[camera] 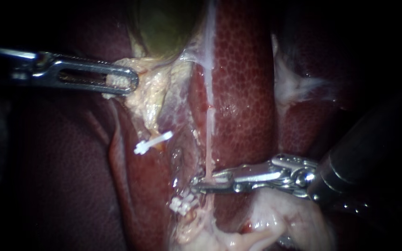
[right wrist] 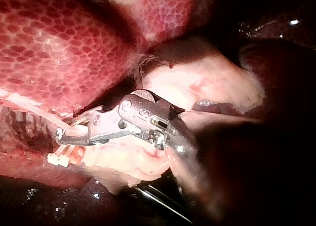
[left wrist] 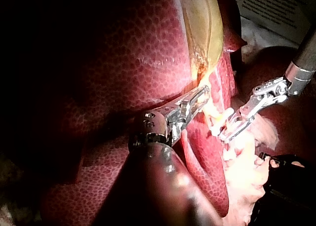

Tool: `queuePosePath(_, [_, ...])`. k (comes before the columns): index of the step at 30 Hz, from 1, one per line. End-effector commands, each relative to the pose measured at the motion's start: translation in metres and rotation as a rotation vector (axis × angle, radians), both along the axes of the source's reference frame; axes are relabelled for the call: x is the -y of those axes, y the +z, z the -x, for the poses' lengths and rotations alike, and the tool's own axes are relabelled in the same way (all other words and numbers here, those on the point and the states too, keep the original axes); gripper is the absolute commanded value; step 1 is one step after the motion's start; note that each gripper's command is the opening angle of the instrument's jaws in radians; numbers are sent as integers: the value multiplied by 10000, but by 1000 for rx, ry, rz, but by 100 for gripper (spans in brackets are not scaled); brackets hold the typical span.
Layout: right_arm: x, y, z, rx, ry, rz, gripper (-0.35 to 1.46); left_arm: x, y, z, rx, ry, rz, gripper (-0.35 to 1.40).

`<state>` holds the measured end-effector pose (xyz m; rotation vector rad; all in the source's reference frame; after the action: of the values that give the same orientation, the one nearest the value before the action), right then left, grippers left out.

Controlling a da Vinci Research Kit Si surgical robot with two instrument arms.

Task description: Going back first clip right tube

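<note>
Pink right tube (camera: 209, 148) between parted jaws of right instrument (camera: 197, 184); white clip (camera: 184, 204) just below.

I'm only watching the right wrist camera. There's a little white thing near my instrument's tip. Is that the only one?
Observer: No. Besides that white clip, the endoscope view shows a second white clip, on its own, higher up and to the left of the thin tube.
Operator: Where's my other instrument? I can't see it at all.
Observer: The left instrument is up near the gallbladder, its jaws shut on pale tissue just below it.
Operator: Where does the thin string go?
Observer: That thin tube runs up from your right instrument, along the liver, and passes beside the greenish gallbladder.
</note>
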<state>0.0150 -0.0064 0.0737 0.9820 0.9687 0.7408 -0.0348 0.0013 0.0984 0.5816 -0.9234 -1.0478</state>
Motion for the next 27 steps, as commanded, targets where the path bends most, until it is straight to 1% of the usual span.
queuePosePath(1, [0, 1, 1, 2, 0, -5, -35, 0, 0, 0, 0, 0, 0, -35])
queuePosePath(3, [0, 2, 1, 3, 2, -4, -35, 0, 0, 0, 0, 0, 0, -35])
queuePosePath(7, [2, 3, -2, -5, -14, -14, -35, 0, 0, 0, 0, 0, 0, -35])
queuePosePath(8, [3, 3, -2, -6, -17, -15, -24, 0, 0, 0, 0, 0, 0, -35])
queuePosePath(9, [3, 3, -4, -20, -21, 11, -7, 0, 0, 0, 0, 0, 0, -35])
queuePosePath(10, [2, 3, -6, -31, -23, 32, 21, 0, 0, 0, 0, 0, 0, -35])
queuePosePath(11, [1, 3, -11, -43, -27, 64, 42, 0, 0, 0, 0, 0, 1, -35])
queuePosePath(12, [-1, 3, -16, -51, -25, 85, 52, 1, 1, 0, 0, 0, 1, -35])
queuePosePath(13, [-3, 3, -21, -46, -16, 88, 57, 1, 1, 1, 0, 0, 1, -35])
queuePosePath(15, [-3, 2, -27, -38, 17, 110, 60, 1, 1, 1, -1, -1, 1, -35])
queuePosePath(17, [0, 0, -26, -45, 32, 112, 60, 2, 1, 1, -1, -1, 2, -35])
queuePosePath(20, [2, -4, -19, -59, 38, 108, 60, 2, 1, 1, -1, -1, 2, -35])
queuePosePath(22, [2, -6, -13, -53, 55, 121, 60, 2, 1, 1, -1, -1, 2, -35])
queuePosePath(24, [1, -8, -4, -56, 65, 179, 60, 2, 1, 1, -1, -1, 2, -35])
queuePosePath(27, [-5, -11, 10, -78, 56, 259, 60, 2, 1, 1, -1, -1, 2, -35])
